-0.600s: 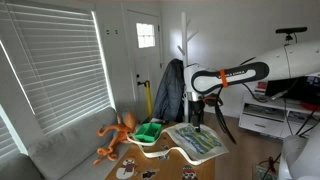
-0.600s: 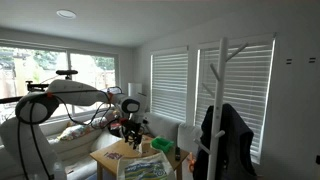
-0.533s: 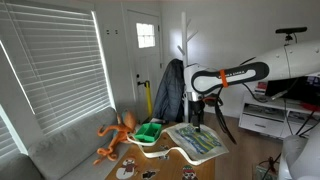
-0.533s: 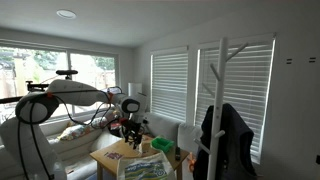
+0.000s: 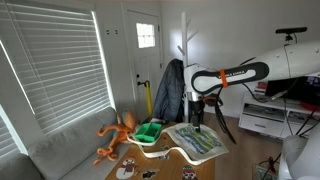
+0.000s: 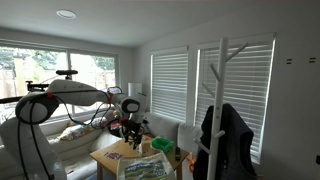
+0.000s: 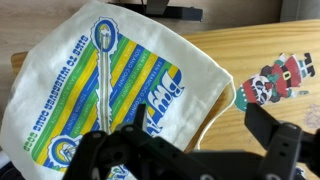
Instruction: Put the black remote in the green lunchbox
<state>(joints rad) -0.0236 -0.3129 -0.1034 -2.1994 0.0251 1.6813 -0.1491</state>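
Evidently nothing has shifted: gripper (image 7: 205,140) hovers, jaws spread and empty, above the striped tote bag (image 7: 110,80); black remote (image 7: 172,10), seemingly the dark shape just ahead, ungrasped; green lunchbox (image 5: 150,130) apart, sideways of it.

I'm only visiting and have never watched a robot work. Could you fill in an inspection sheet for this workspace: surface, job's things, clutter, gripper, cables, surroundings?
Surface: wooden table, with a striped cloth tote bag lying on it.
Job's things: green lunchbox next to the tote bag; black remote cannot be picked out for certain.
Clutter: orange plush toy next to the lunchbox; Santa figure lying flat on the table.
Grippers: gripper open and empty, above the tote bag's edge.
Cables: dark cable looping by the arm's wrist.
Surroundings: window blinds, couch, coat rack and a dark jacket.
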